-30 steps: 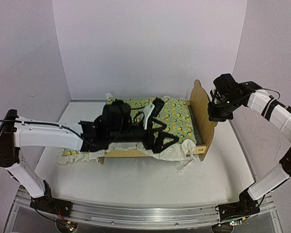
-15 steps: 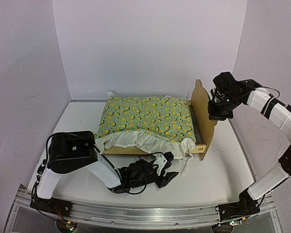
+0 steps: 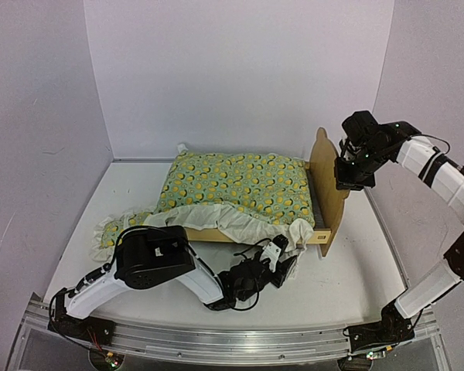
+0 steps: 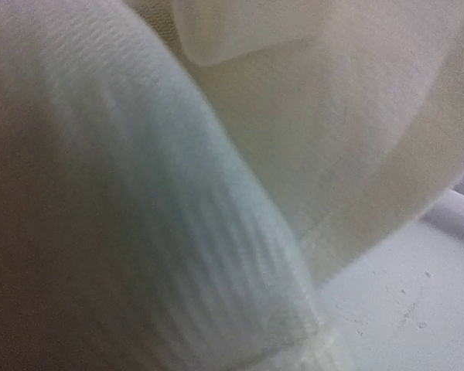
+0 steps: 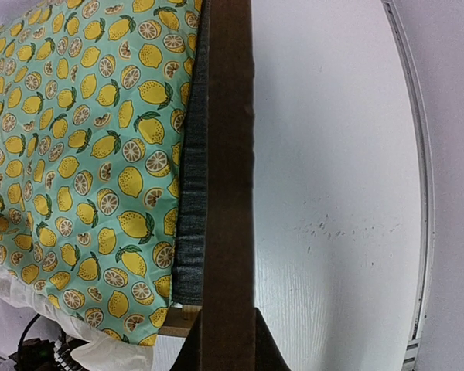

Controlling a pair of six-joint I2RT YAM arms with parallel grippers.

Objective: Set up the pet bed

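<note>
The pet bed point(image 3: 323, 185) stands mid-table, its plywood headboard on the right. A lemon-print quilt point(image 3: 232, 185) covers it, and its white ruffle point(image 3: 240, 224) hangs over the front rail. My right gripper point(image 3: 348, 179) is shut on the headboard's top edge. In the right wrist view that edge point(image 5: 228, 154) runs straight up from my right gripper point(image 5: 226, 328), with the grey base panel point(image 5: 192, 232) and quilt point(image 5: 100, 154) to its left. My left gripper point(image 3: 282, 259) lies low against the ruffle at the bed's front right corner. White fabric point(image 4: 178, 193) fills the left wrist view and hides its fingers.
A small ruffled piece of the same lemon print point(image 3: 112, 232) lies on the table off the bed's front left corner. White walls enclose the table on three sides. The left arm's elbow point(image 3: 151, 259) sits low in front of the bed. Bare white table point(image 5: 332, 193) lies right of the headboard.
The left arm left its place over the bed and dropped to the table in front. Its gripper then slid right and up to the ruffle. The right arm barely moved.
</note>
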